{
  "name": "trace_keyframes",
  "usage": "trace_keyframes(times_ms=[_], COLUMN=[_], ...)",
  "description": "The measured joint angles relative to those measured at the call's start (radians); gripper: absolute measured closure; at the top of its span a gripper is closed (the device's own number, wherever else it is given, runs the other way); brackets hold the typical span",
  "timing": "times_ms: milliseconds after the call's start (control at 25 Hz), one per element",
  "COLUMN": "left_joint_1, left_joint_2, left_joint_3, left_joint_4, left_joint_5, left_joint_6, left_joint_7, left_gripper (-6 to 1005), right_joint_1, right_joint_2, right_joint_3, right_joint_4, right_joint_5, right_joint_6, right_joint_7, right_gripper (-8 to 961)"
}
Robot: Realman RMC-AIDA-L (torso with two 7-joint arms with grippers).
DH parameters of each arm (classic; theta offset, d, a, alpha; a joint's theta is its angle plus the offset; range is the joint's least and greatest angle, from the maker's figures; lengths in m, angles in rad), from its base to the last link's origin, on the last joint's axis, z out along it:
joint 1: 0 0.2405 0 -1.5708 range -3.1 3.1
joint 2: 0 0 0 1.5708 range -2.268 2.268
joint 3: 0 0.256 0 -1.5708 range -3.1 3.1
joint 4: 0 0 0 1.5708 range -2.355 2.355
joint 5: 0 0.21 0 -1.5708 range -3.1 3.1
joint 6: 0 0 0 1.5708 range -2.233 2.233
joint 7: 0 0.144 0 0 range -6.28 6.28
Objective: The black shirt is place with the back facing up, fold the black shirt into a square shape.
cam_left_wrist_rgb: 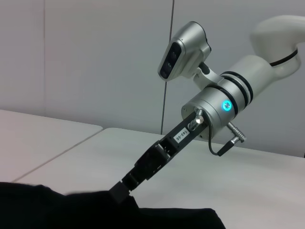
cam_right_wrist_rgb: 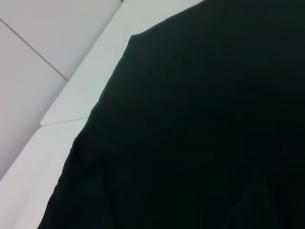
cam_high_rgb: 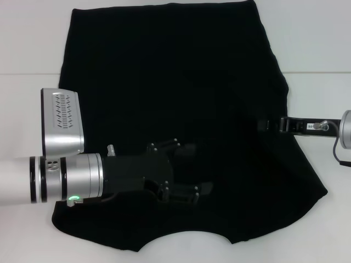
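Two grippers work on the cloth: the left gripper (cam_high_rgb: 189,172) hovers low over the black shirt (cam_high_rgb: 164,82), fingers spread, near the neckline edge closest to the robot, and the right gripper (cam_high_rgb: 264,125) reaches in from the right side, seemingly pinching the shirt's edge there, though this cannot be told for sure. The shirt lies flat on the white table (cam_high_rgb: 318,49), its long axis running away from the robot. The left gripper is nearer to the middle, so probably the fold goes across this axis.

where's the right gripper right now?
Head view: the right gripper reaches in from the robot's right, tip at the black shirt's right edge, across from the left gripper over the shirt's near part.
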Motion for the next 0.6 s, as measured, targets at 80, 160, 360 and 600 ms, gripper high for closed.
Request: trace_keyframes(times_ms=[80, 160, 360, 600], left_joint_1=[0.0, 0.0, 0.0, 0.009], left_joint_2=[0.0, 0.001, 0.003, 0.012], left_joint_3=[0.0, -0.001, -0.019, -0.054], left_joint_4=[0.0, 0.0, 0.002, 0.032], left_joint_5=[0.0, 0.0, 0.0, 0.006], left_joint_6=[-0.002, -0.004, -0.005, 0.006], left_joint_7=[0.0, 0.0, 0.0, -0.073], left_gripper=[50, 50, 50, 51], right_joint_1=[0.004, 0.005, -0.004, -0.012], right_joint_2=[0.002, 0.003, 0.004, -0.001], right_joint_3=[-0.012, -0.02, -0.015, -0.013], right_joint_4=[0.0, -0.002, -0.016, -0.013], right_joint_5=[0.0, 0.0, 0.045, 0.144], right_joint_6=[0.003, -0.004, -0.027, -0.064], right_joint_7=[0.004, 0.003, -0.007, -0.079], right_gripper=[929, 929, 928, 752])
